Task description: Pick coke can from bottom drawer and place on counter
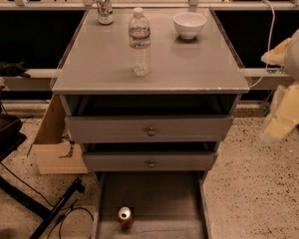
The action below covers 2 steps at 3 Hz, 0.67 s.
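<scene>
The coke can stands upright inside the open bottom drawer, near its front left, with its silver top showing. The counter is the cabinet's flat grey top above the two upper drawers. My gripper is a blurred pale yellow shape on the arm at the right edge. It hangs in the air beside the cabinet above the height of the counter, far from the can and touching nothing.
On the counter stand a water bottle, a white bowl and a white-and-green can. The two upper drawers stick out slightly. A cardboard box and black stand legs with cables lie to the left on the floor.
</scene>
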{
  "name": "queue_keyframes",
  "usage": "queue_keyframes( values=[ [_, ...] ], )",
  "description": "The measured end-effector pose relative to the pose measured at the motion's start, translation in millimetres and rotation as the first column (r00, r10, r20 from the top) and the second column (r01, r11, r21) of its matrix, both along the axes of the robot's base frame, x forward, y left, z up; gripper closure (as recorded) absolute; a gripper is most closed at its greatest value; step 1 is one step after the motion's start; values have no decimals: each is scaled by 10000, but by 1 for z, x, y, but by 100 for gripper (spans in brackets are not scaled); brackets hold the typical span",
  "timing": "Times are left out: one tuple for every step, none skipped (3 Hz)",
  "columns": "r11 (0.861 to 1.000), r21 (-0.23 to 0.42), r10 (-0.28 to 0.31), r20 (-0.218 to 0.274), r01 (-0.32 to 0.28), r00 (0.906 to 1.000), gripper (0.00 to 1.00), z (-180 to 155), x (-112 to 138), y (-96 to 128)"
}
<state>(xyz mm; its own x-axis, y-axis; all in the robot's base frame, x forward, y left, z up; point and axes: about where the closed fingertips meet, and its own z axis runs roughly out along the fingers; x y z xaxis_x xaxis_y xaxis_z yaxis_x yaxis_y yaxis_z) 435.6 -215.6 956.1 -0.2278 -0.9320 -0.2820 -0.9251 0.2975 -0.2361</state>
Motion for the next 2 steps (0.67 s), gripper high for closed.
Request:
queue_keyframes(
  values=[
    [9853,1693,290,-378,-222,9989,0,-80,-13,2],
    [9148,4037,412,-578,-144,9975,0,-181,-24,11]
  ],
)
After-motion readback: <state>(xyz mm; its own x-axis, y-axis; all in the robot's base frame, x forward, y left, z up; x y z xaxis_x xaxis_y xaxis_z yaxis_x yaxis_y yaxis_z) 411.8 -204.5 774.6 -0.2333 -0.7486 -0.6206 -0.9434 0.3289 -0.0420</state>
